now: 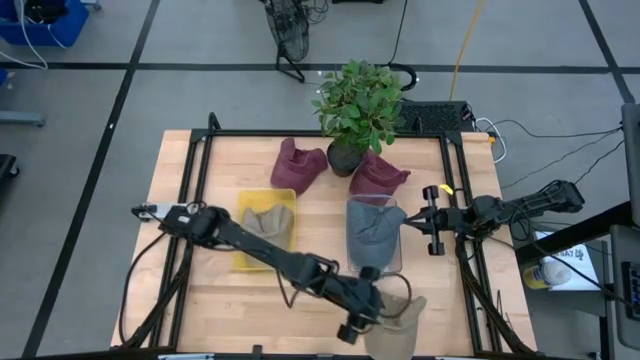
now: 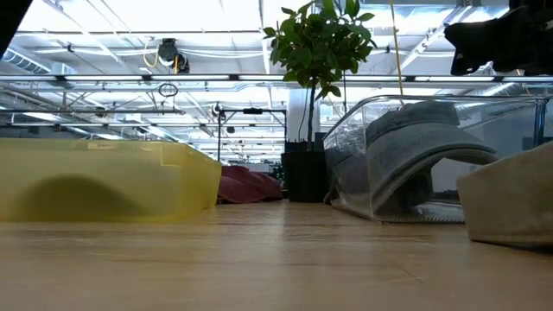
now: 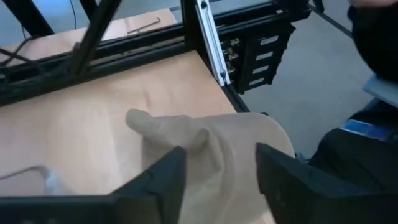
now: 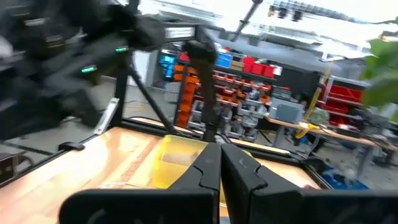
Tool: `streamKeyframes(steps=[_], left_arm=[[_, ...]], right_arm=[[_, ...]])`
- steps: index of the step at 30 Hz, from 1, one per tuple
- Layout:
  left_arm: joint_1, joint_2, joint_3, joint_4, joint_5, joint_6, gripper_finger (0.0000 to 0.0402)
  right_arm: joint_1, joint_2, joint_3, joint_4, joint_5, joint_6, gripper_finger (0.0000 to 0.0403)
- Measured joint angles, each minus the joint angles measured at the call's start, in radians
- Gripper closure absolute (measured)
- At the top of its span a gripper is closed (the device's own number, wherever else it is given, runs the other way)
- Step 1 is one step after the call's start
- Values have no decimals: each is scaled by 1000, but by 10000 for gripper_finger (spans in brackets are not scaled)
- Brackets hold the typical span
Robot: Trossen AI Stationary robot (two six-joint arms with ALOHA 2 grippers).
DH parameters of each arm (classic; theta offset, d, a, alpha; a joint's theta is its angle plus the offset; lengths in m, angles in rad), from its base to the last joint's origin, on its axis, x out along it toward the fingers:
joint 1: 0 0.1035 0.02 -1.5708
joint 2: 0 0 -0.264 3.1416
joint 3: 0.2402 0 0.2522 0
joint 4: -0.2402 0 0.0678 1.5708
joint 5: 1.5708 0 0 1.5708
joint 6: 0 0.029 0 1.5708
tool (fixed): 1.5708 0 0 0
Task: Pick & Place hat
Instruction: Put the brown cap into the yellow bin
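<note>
A beige hat (image 1: 398,322) lies on the table at its near edge, right of centre; it shows in the left wrist view (image 3: 217,134) and at the right of the low view (image 2: 510,203). My left gripper (image 1: 370,318) (image 3: 219,151) is open and coming toward it from the left, still well above the table. My right gripper (image 1: 425,218) (image 4: 219,155) is shut and holds nothing; it waits above the table's right side, beside the clear bin. A second beige hat (image 1: 266,222) lies in the yellow bin (image 1: 243,255), and a grey hat (image 1: 372,228) lies in the clear bin (image 1: 397,262).
Two maroon hats (image 1: 297,165) (image 1: 378,176) lie at the far side, either side of a potted plant (image 1: 357,105). A black frame (image 1: 300,133) runs round the table. The table's near edge and right rail (image 3: 208,37) are close to the beige hat. Bare wood lies near left.
</note>
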Motion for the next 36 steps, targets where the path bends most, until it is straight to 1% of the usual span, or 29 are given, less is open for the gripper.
streamKeyframes(steps=[3,5,8,10,16,25,30,32,36], left_arm=[[-8,75,73,-36,-8,-6,162],[-4,115,103,-69,8,-32,140],[8,158,127,-97,76,-76,118],[12,175,130,-88,93,-93,110],[16,205,133,-76,99,-90,105],[23,209,133,-50,96,-45,105],[40,250,133,-66,181,-44,105],[43,260,132,-90,176,-37,105],[51,270,132,-63,174,-38,105]], right_arm=[[0,0,0,-1,19,5,403],[0,0,0,-1,21,10,403],[0,0,0,-4,21,25,403],[0,0,0,-6,21,28,403],[0,2,0,-19,20,44,403],[0,3,0,-36,26,55,403],[0,7,0,-38,28,55,403],[0,13,0,-38,28,54,403],[0,23,0,-30,29,50,403]])
